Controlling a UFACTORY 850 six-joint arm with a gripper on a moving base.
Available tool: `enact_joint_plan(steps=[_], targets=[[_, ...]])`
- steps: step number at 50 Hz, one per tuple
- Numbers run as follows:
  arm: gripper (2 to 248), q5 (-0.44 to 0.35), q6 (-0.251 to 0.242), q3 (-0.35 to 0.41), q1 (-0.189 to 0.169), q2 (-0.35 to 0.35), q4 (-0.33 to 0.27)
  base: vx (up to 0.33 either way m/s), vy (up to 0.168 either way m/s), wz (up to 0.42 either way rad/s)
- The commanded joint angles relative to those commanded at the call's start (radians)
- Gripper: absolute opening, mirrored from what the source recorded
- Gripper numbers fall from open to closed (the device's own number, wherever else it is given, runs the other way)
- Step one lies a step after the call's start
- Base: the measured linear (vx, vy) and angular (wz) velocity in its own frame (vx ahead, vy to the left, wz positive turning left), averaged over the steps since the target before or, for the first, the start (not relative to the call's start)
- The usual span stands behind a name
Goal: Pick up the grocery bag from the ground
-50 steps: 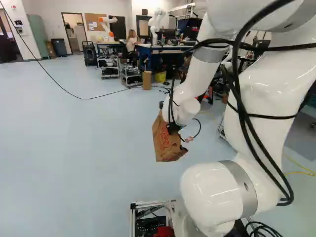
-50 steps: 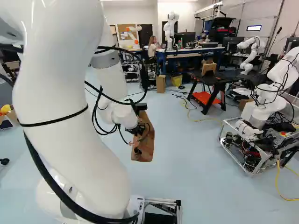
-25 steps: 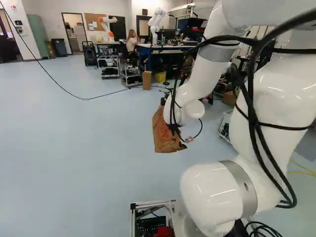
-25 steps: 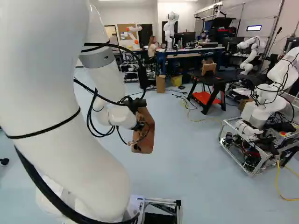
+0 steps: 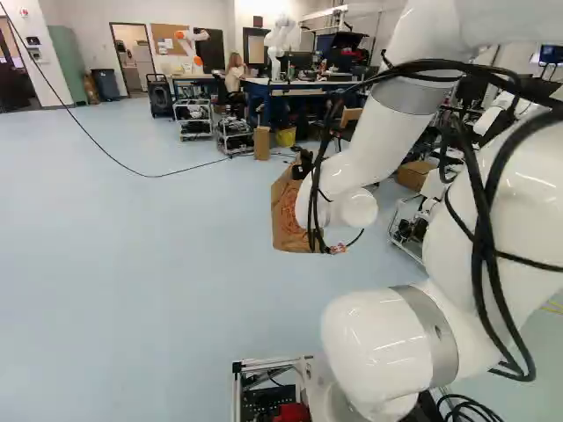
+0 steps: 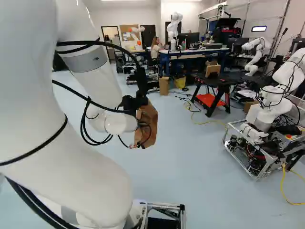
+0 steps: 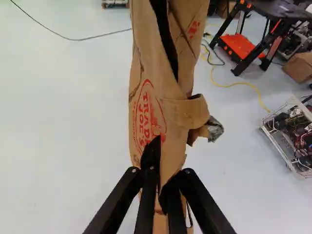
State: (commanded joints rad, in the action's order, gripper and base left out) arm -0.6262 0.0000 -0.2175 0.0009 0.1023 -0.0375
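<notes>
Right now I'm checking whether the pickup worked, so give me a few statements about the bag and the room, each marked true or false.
1. The gripper is closed on the paper bag. True.
2. The paper bag is standing on the floor. False: it is held up above the floor.
3. The paper bag has red printing on it. True.
4. The black table is at the far left of the right base view. False: it is right of the middle there.
5. An upright cardboard box stands beside the yellow bin. True.
</notes>
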Motion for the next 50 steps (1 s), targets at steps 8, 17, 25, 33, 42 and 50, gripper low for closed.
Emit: enact_joint_plan(steps=[8,17,25,33,42,50], targets=[[19,-0.057,0.000,0.030,0.000,0.041,0.009,0.000,0.000,0.000],[19,-0.110,0.000,0.058,0.000,0.079,0.017,0.000,0.000,0.000],[19,-0.152,0.000,0.080,-0.001,0.109,0.023,0.000,0.000,0.000],[19,-0.185,0.000,0.098,-0.001,0.133,0.028,0.000,0.000,0.000],[19,-0.214,0.000,0.113,-0.001,0.153,0.033,0.000,0.000,0.000],[19,-0.232,0.000,0.123,-0.001,0.167,0.035,0.000,0.000,0.000]])
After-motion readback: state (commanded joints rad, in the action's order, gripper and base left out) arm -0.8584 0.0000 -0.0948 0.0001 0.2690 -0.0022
